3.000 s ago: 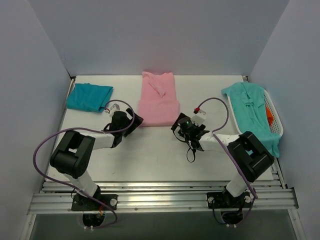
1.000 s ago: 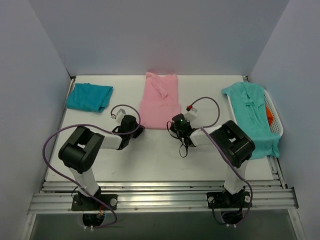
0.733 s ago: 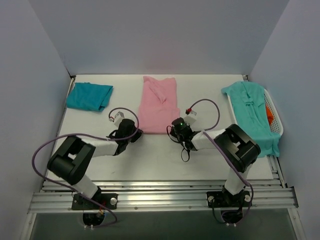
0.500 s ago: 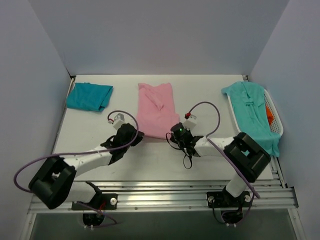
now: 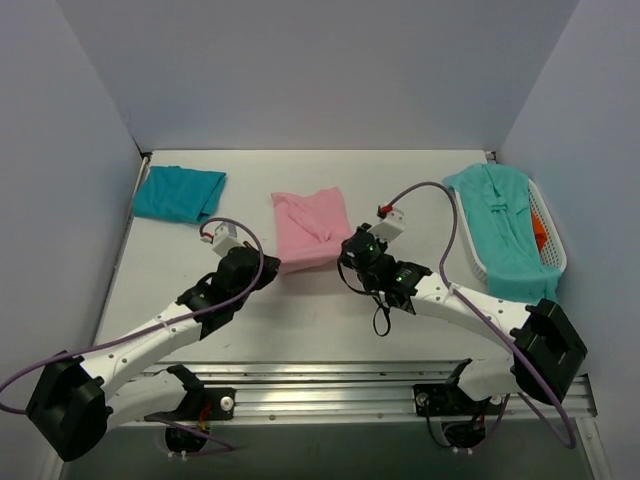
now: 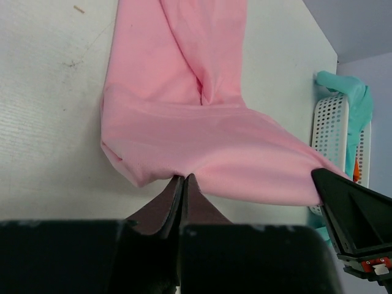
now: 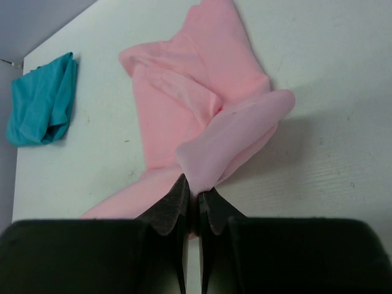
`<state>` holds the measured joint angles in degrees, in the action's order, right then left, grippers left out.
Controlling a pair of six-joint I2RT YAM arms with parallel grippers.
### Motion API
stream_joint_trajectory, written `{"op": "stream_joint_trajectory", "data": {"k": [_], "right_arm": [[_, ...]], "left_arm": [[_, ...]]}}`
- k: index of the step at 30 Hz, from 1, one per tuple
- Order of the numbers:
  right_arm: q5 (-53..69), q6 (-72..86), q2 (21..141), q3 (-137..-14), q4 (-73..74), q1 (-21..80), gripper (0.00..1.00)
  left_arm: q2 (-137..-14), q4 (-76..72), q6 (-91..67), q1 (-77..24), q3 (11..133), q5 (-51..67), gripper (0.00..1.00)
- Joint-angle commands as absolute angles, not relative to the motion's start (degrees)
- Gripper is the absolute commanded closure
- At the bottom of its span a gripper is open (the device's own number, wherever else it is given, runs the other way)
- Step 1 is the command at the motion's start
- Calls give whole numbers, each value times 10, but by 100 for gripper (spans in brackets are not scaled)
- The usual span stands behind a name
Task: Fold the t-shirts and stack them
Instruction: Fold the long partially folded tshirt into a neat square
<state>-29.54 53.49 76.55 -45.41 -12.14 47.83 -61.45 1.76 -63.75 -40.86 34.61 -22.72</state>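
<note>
The light pink t-shirt (image 5: 308,228) lies mid-table, its near hem lifted off the surface. My left gripper (image 5: 272,264) is shut on the hem's left corner; in the left wrist view its tips (image 6: 182,178) pinch pink cloth (image 6: 184,122). My right gripper (image 5: 346,256) is shut on the right corner, where a fold of pink cloth (image 7: 233,131) rises from its tips (image 7: 196,188). The darker teal t-shirt (image 5: 180,193) lies folded at the far left. The aqua-green t-shirt (image 5: 505,225) is draped over the basket on the right.
A white laundry basket (image 5: 550,245) stands at the table's right edge with something orange inside. Grey walls close in the left, back and right sides. Purple cables loop above both arms.
Both grippers have risen and come nearer with the pink shirt's near hem. The shirt has been dragged toward me and slightly left, and now looks shorter and bunched.
</note>
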Motion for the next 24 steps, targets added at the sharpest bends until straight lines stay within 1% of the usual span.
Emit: {"op": "stream_joint_trajectory", "data": {"k": [1, 5, 10, 17, 21, 22, 23, 24], "right_arm": [[-355, 508, 788, -512, -74, 476, 100], [-354, 497, 831, -557, -70, 475, 100], [-349, 486, 881, -607, -71, 468, 100], [-314, 469, 939, -662, -86, 427, 100], [-280, 458, 1009, -718, -98, 378, 100], [-266, 455, 1026, -736, -98, 367, 100], [-265, 454, 1048, -783, -98, 357, 100], [-261, 454, 1101, -814, -92, 332, 100]], "left_arm": [[-618, 52, -600, -398, 405, -263, 98], [-650, 46, -581, -374, 439, -243, 98], [-692, 35, -557, -323, 482, -189, 98], [-779, 23, -527, -258, 549, -136, 98], [-845, 10, -508, -226, 616, -106, 98], [-884, -6, -504, -216, 632, -96, 98], [-909, -18, -499, -197, 652, -76, 98], [-940, -23, -491, -185, 713, -62, 98]]}}
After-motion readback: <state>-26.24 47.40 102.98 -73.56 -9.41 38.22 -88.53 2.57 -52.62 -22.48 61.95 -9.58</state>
